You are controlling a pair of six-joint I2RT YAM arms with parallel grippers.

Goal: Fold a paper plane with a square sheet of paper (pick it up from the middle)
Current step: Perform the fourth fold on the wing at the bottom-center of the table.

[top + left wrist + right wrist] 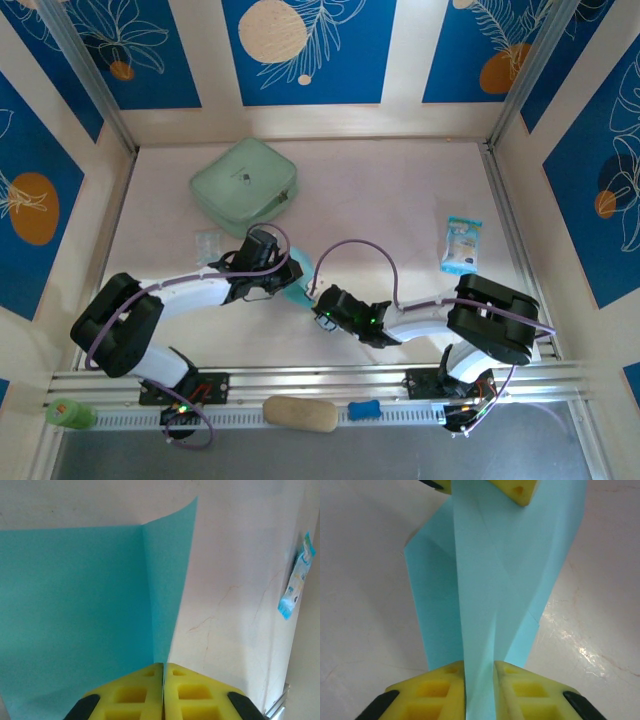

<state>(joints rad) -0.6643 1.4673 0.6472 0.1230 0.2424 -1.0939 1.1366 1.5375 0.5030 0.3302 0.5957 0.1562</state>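
Cyan-blue creased paper sheet (500, 580), mid-bench twd near edge: L gripper (163, 672) clamped tight on one edge, R gripper (480, 670) pinching opposite folded end.

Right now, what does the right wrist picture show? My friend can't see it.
A creased light blue paper stretches up from the right hand, whose yellow fingers pinch it at the bottom. The left hand's yellow fingers grip its top, above a pale table.
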